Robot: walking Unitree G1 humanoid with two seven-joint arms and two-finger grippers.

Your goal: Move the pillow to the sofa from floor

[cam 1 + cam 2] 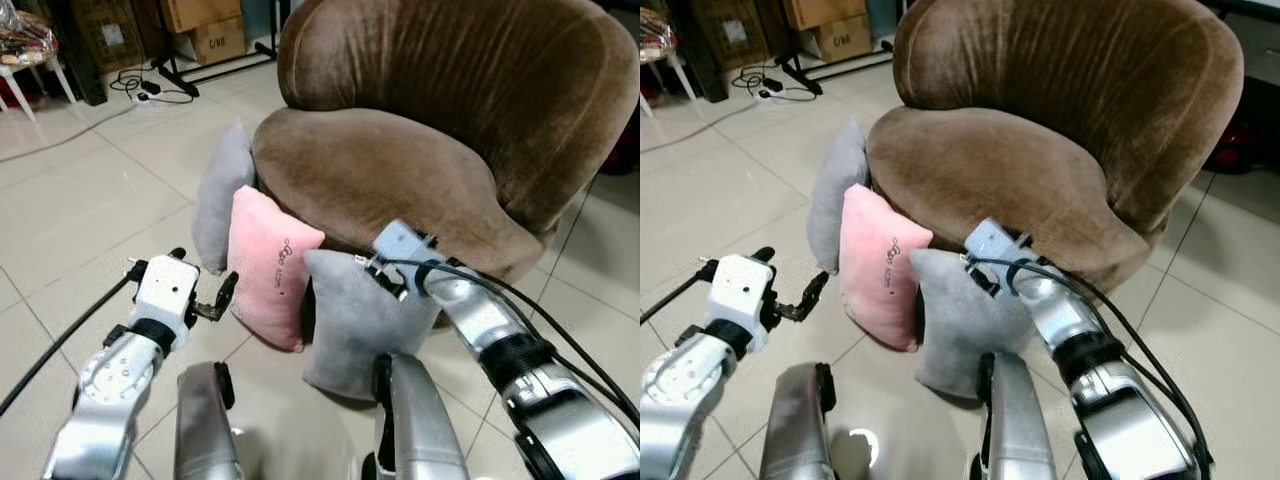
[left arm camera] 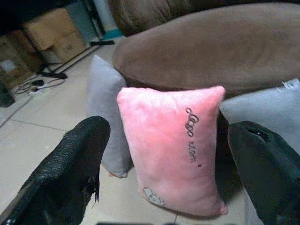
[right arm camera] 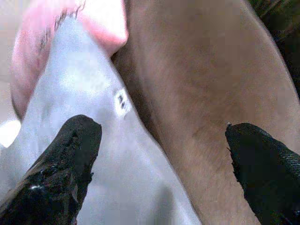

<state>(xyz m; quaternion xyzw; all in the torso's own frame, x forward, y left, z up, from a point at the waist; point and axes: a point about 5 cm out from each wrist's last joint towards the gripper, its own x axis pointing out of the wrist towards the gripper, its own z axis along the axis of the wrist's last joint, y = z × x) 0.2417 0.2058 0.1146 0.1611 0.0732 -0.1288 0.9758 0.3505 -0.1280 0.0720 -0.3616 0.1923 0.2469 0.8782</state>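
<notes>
Three pillows lean upright against the front of a brown sofa chair (image 1: 400, 165): a pink pillow (image 1: 272, 265) in the middle, a grey pillow (image 1: 360, 320) to its right and another grey pillow (image 1: 222, 195) behind to its left. My left gripper (image 2: 168, 173) is open just left of the pink pillow, which sits between its fingers (image 2: 70, 164) a short way off. The right gripper (image 3: 161, 159) is open over the near grey pillow's (image 3: 89, 122) top edge, one finger over the pillow and one over the sofa seat (image 3: 197, 93). My right wrist (image 1: 400, 248) hides its fingers in the eye views.
The floor is pale tile (image 1: 90, 200). Cardboard boxes (image 1: 205, 30), a stand base and a power strip with cables (image 1: 150, 90) lie at the back left. A white table leg (image 1: 20, 90) is at the far left. My own silver legs (image 1: 200, 420) show at the bottom.
</notes>
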